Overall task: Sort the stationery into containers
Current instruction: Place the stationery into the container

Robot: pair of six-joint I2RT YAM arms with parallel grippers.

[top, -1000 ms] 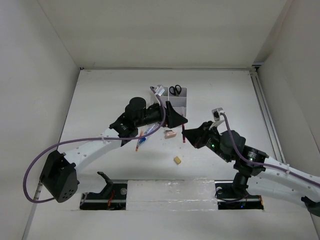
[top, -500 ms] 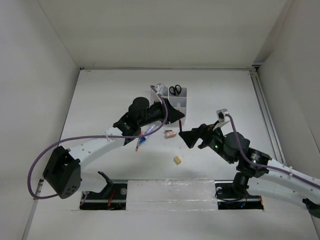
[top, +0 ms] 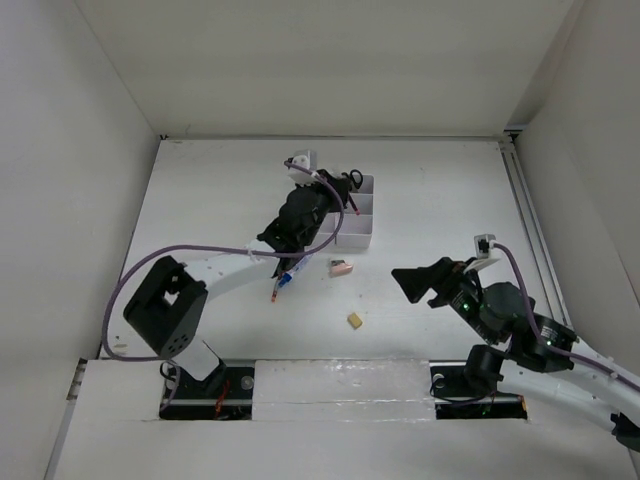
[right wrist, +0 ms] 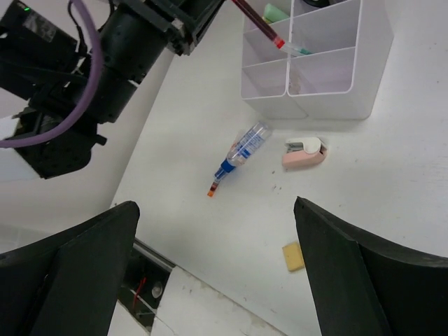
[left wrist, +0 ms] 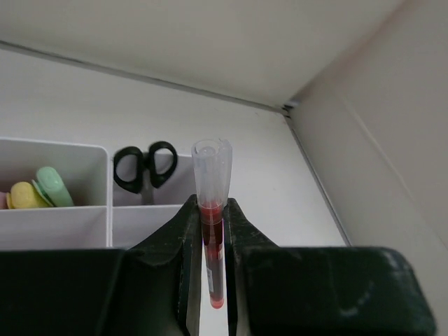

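Observation:
My left gripper (left wrist: 211, 213) is shut on a thin red pen (left wrist: 212, 238) with a clear cap, holding it over the white containers (left wrist: 70, 213). In the top view the left gripper (top: 335, 203) hangs above that organizer (top: 358, 238). Black-handled scissors (left wrist: 145, 168) stand in a back compartment. A yellow highlighter (left wrist: 26, 196) and a green one (left wrist: 52, 185) sit in the compartment beside it. On the table lie a blue-white tube (right wrist: 241, 148), a pink item (right wrist: 304, 151) and a yellow eraser (right wrist: 294, 256). My right gripper (top: 415, 281) is open and holds nothing, back from the organizer.
The white walls of the enclosure close off the table at the back and on both sides. The arm bases and a black rail (top: 230, 385) run along the near edge. A purple cable (top: 210, 255) loops along the left arm.
The right gripper opened, let go of the red pen and drew back to the right. The left gripper shut on the pen and swung it over the organizer.

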